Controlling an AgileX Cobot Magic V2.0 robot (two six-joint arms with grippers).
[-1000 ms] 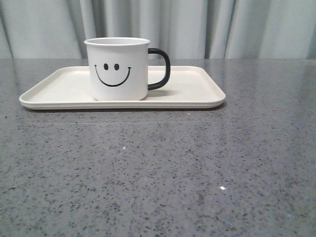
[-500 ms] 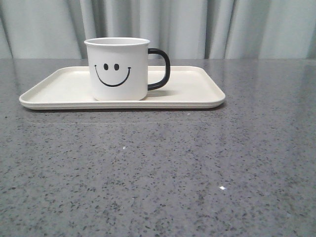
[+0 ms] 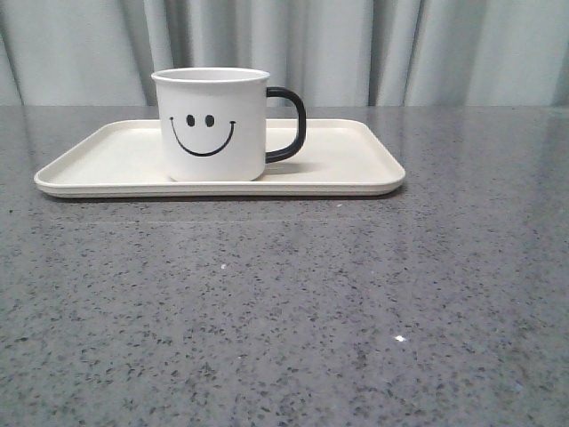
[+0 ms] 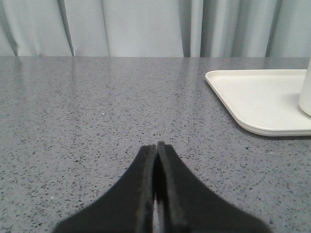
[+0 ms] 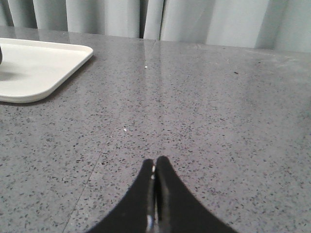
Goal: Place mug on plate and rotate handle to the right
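Observation:
The white mug with a black smiley face stands upright on the cream plate, left of the plate's middle. Its black handle points to the right. Neither gripper shows in the front view. In the left wrist view my left gripper is shut and empty, low over the table, with the plate's left end and a sliver of the mug off to one side. In the right wrist view my right gripper is shut and empty, with the plate's right end some way off.
The plate lies on a grey speckled stone table. Pale curtains hang behind the table's far edge. No other objects are in view.

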